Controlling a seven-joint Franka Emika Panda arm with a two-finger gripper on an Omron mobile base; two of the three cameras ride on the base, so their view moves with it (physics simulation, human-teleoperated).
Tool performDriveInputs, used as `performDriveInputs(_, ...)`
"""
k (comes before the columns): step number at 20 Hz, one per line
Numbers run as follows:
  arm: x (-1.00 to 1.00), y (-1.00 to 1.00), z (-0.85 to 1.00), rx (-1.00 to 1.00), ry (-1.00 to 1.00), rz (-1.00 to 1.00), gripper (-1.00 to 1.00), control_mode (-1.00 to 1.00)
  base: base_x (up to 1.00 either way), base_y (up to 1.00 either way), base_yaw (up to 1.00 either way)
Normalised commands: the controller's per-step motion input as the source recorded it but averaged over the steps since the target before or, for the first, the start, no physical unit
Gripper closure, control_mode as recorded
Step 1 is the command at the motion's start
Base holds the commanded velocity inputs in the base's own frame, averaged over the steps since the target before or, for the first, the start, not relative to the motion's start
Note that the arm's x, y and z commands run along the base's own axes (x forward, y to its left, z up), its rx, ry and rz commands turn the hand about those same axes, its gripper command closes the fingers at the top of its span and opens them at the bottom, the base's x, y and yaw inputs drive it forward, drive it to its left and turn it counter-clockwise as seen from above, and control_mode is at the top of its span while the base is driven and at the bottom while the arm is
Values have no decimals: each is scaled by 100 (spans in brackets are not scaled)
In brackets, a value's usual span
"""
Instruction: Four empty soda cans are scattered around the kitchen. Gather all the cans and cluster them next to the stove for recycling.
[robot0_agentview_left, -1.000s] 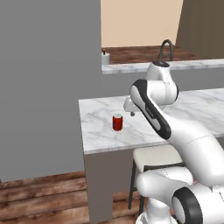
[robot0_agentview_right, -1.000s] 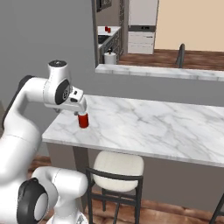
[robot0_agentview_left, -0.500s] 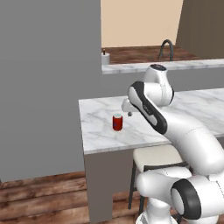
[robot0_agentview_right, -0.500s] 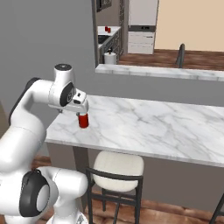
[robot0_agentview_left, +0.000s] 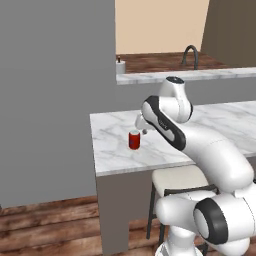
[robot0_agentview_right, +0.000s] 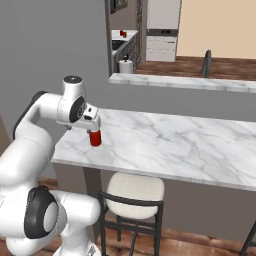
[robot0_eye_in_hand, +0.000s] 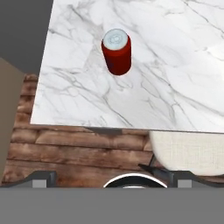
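marble counter (robot0_agentview_right: 165, 145) | cream stool (robot0_agentview_right: 136, 189) tucked under it | faucet (robot0_agentview_left: 190, 54) on rear counter

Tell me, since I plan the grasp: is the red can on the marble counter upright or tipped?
Upright. The soda can stands on its base on the counter, its round silvery top facing up in the hand view.

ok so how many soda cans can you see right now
1 clear: red can upright on the marble counter. Tiny red specks on the far kitchen counter may be more, too small to tell.
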Motion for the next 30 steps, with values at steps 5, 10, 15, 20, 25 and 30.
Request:
performDriveInputs(5,13,8,-14,0,0,0,-100,-100,0,0,0)
performDriveInputs(10,6,1,-12,0,-1,0,-100,-100,0,0,0)
performDriveInputs(15,1,0,-8,0,-6,0,-100,-100,0,0,0)
performDriveInputs(20,0,0,-5,0,-11,0,-100,-100,0,0,0)
performDriveInputs(25,0,0,-12,0,-14,0,-100,-100,0,0,0)
performDriveInputs(30,9,0,-23,0,-3,0,-100,-100,0,0,0)
